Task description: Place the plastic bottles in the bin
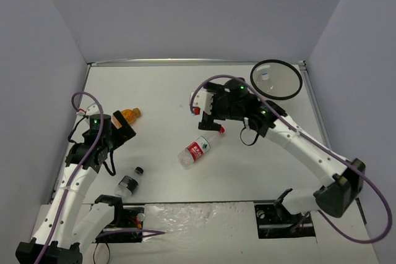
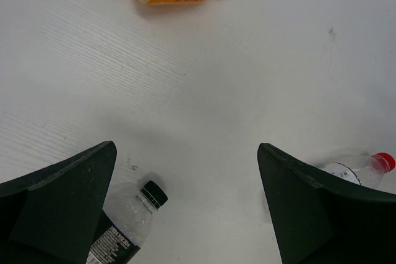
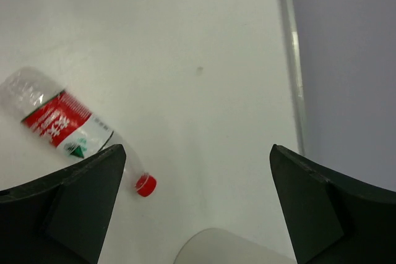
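We are holding the left gripper (image 2: 187,146) and right gripper (image 3: 197,153) spread apart, empty. Coming down off-centre, we are risking nudging the lying red-labelled bottle (image 3: 62,122) into rolling away.

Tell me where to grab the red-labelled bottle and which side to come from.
Grip the red-labelled bottle across its labelled middle, straight down from above. It lies on its side on the table, so only its flanks are free; the body is straight-walled there, while the red cap end narrows and may slip. Turn the open right gripper so it straddles the width.
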Robot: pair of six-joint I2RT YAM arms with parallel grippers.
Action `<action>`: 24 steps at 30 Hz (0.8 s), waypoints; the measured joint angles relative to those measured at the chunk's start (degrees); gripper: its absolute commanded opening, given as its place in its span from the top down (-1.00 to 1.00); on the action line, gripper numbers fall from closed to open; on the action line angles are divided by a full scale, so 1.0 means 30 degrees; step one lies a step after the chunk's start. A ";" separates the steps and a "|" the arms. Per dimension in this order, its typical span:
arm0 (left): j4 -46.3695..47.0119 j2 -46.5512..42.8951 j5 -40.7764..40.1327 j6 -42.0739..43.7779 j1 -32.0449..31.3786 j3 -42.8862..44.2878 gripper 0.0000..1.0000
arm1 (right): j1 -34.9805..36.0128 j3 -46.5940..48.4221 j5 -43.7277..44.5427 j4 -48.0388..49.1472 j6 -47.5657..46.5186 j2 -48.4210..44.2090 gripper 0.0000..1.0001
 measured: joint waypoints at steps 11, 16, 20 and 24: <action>-0.0116 -0.0537 -0.0038 -0.0003 -0.0013 -0.0020 -0.94 | 0.1671 0.0118 -0.3152 -0.4155 -0.6279 0.4945 -1.00; -0.0129 -0.0244 -0.0089 0.0000 -0.0013 -0.0020 -0.94 | 0.2534 0.1062 -0.3031 -0.4055 -0.6236 0.8171 -1.00; -0.0167 -0.0128 -0.0165 0.0000 -0.0013 -0.0020 -0.94 | 0.2840 0.1159 -0.2909 -0.4013 -0.5902 1.0356 -1.00; -0.0167 -0.0135 -0.0347 0.0000 -0.0013 -0.0020 -0.94 | 0.2933 0.1479 -0.2878 -0.4012 -0.4862 1.1844 -0.99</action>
